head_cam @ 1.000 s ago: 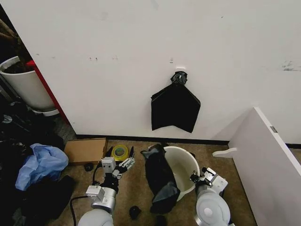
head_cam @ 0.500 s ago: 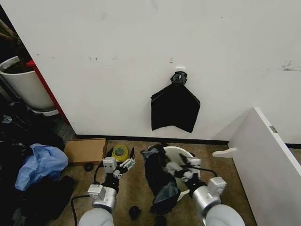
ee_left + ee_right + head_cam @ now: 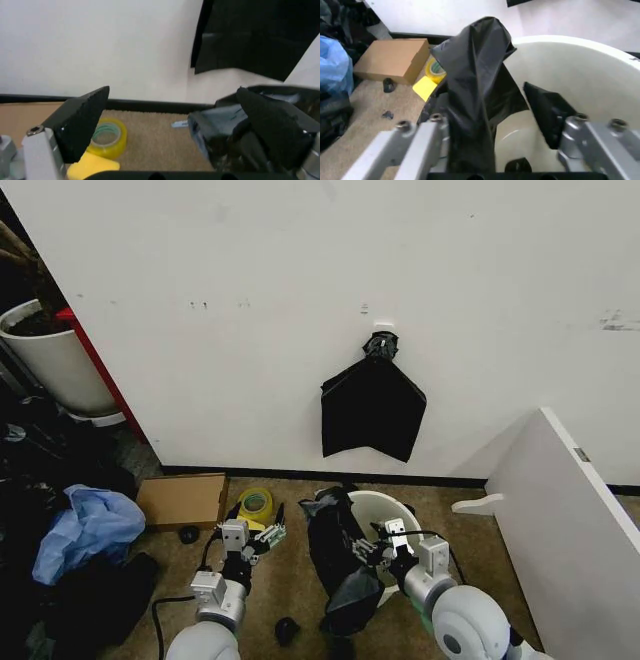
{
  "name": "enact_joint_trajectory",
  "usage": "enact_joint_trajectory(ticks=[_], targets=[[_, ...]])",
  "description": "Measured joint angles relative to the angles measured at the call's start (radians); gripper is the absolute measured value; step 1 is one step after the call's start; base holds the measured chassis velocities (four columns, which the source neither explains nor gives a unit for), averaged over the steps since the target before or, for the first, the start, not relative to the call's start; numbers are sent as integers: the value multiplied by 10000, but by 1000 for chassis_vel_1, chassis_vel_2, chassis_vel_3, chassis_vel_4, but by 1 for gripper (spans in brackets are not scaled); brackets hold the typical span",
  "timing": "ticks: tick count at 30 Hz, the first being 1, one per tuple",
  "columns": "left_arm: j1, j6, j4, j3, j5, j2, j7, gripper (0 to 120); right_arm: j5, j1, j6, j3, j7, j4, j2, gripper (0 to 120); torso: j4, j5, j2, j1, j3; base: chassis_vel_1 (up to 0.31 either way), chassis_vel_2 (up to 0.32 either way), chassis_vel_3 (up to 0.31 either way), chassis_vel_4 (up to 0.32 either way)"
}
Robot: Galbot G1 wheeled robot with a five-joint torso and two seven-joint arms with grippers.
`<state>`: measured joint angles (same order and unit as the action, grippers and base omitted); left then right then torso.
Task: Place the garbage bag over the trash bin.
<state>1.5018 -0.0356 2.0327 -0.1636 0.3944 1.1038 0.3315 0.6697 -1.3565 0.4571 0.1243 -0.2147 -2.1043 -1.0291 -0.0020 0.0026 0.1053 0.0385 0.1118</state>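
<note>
Glossy black garbage bag (image 3: 338,565), wrinkled, draped over left rim of cream-white round trash bin (image 3: 400,515) standing upright on floor.

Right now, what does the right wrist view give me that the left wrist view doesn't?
Only the right wrist: the trash bin's inside, the right gripper open around the garbage bag's draped edge, the cardboard box, the blue bag.
Only the left wrist: the left gripper open and empty, the black bundle on the wall.
Both: garbage bag, yellow tape roll.
</note>
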Motion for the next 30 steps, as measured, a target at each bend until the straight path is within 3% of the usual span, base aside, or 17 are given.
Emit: enact_joint_trajectory(ticks=[6,11,21,25,30], targets=[[-155,205,-113,110,148,-226,-53,100,-134,-87,59,105,164,110,72,20,0,0,0,0,0,0,0,0,0],[-229,574,67,220,1176,-484,-399,100,-671,-103,-150,320,94,134,82,0,0,0,0,0,0,0,0,0,0],[-881,2262,135,988,3461,-501,-768,100,-1887,-301,-806,459,328,250,173,0,-1,1,0,0,0,0,0,0,0],[-1514,2877,-204,1782,4185,-43,-192,100,-2669,-345,-1171,440,523,418,186,0,0,2,0,0,0,0,0,0,0],[-2142,3400,-651,2274,4220,421,492,100,-2845,-395,-1261,431,570,470,208,0,-1,2,0,0,-1,0,0,0,0]])
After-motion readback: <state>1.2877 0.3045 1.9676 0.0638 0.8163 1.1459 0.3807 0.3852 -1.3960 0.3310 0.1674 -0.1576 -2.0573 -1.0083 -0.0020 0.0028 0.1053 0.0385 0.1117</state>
